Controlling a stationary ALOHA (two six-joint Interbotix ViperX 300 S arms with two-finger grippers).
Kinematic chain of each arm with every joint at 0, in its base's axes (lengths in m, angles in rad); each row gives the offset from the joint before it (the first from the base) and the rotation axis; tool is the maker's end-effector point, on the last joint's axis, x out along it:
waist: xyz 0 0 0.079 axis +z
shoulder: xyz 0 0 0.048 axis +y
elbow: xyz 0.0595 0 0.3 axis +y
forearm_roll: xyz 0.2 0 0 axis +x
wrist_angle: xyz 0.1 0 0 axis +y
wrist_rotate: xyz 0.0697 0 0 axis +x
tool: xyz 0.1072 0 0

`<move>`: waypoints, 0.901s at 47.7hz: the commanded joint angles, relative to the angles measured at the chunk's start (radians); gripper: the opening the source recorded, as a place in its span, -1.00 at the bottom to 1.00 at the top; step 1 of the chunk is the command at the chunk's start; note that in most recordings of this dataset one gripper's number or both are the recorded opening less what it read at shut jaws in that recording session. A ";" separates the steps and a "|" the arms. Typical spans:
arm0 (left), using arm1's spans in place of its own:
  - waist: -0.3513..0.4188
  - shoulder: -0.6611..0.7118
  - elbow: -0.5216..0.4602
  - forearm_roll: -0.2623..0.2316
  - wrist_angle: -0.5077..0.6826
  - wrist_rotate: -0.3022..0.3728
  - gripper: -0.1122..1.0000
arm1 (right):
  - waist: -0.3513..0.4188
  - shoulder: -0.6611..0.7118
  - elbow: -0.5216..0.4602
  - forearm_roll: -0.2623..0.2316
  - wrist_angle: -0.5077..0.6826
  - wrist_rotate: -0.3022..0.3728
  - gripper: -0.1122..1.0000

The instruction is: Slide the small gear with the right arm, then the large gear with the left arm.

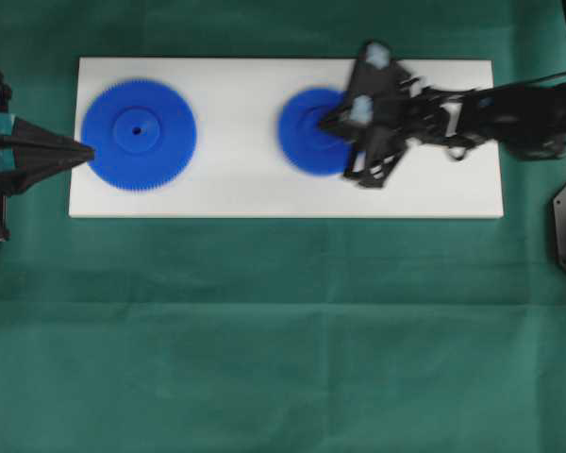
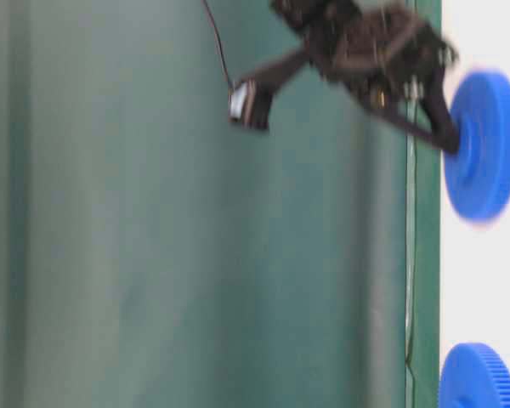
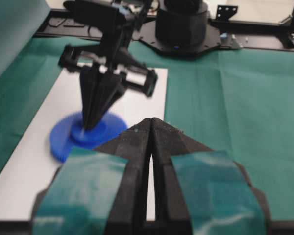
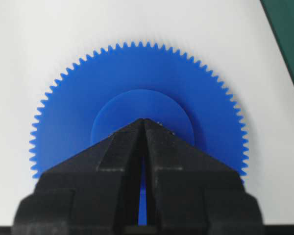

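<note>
Both gears are laid flat on the white board (image 1: 264,189). The large gear (image 1: 139,135) sits at the left end, its rim well clear of the left gripper (image 1: 87,151), pinched closed, nothing held. The small gear (image 1: 313,132), mid-board, is pressed on its hub by the right gripper (image 4: 143,120), tips together, empty.

Gears (image 4: 137,88): matt blue plastic | board (image 1: 264,193): smooth white | cloth (image 1: 264,330): matt green, creased | grippers (image 4: 142,121): matt black

Black tapering left hand (image 3: 151,128), teal patches, black right hand (image 4: 143,122)
</note>
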 commanded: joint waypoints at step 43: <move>-0.023 0.000 -0.003 -0.002 -0.006 -0.009 -0.80 | 0.117 0.267 -0.426 -0.086 0.160 0.002 0.10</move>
